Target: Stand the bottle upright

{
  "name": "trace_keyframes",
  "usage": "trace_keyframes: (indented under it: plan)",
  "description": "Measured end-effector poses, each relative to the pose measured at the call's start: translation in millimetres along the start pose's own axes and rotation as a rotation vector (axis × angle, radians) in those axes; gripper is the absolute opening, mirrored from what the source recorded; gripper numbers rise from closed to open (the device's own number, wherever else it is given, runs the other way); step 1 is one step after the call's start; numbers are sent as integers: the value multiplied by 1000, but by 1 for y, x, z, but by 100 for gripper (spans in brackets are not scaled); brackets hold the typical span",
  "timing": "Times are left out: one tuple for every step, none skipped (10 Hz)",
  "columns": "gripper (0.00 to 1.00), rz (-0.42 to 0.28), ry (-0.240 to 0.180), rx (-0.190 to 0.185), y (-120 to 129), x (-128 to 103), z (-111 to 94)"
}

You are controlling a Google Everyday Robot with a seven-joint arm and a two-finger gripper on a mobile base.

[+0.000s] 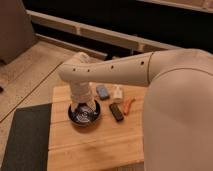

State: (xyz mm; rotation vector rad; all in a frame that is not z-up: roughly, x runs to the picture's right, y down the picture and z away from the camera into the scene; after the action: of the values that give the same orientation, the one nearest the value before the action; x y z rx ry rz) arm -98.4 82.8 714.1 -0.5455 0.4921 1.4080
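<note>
Fingers first: the gripper [84,110] hangs from the white arm [115,72], high over a dark round thing [94,119] on the wooden table [90,147]. Its 2 fingers are spread wide with nothing in them. Left of the fingers is a dark mat [25,137], which has no part in this job. Just right of the fingers and a bit farther back lies a small blue-grey block [102,91]. Right of that block, very close to it, is the bottle [117,93]. It is small and whitish and seems to be lying down, but I cannot tell which way its thin top points. Right of the fingers and nearer the front lies a flat black bar [116,111], with a thin orange thing [129,105] just past it. To do this step well, I think the gripper should move away from the dark round thing, go right and back, and pass the block without bumping it. It should come down with 1 finger on each long side of the bottle. Squeeze softly, because a light bottle can roll or pop out. Then tip it up slowly, set its flat bottom on the wood, and let go only when it stands.
</note>
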Motion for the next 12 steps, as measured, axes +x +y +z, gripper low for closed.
trace_keyframes:
  plan:
    - [65,-6,-67,34,-15,-24,-8]
    - [65,-23,-147,50,-23,-49,-18]
    - [65,-43,-190,54,-26,-62,-24]
    - [65,-72,-237,55,-27,-75,-29]
    - [65,-97,-274,49,-28,-84,-34]
    - [65,-121,-321,22,-30,-95,-41]
    - [65,-129,-354,-1,-33,-102,-46]
    - [65,-125,-379,-19,-40,-107,-52]
    - [65,-125,-390,-27,-41,-109,-54]
    - [65,-129,-389,-28,-39,-109,-54]
    - [65,-132,-389,-31,-36,-109,-54]
    - [65,-133,-388,-25,-37,-108,-54]
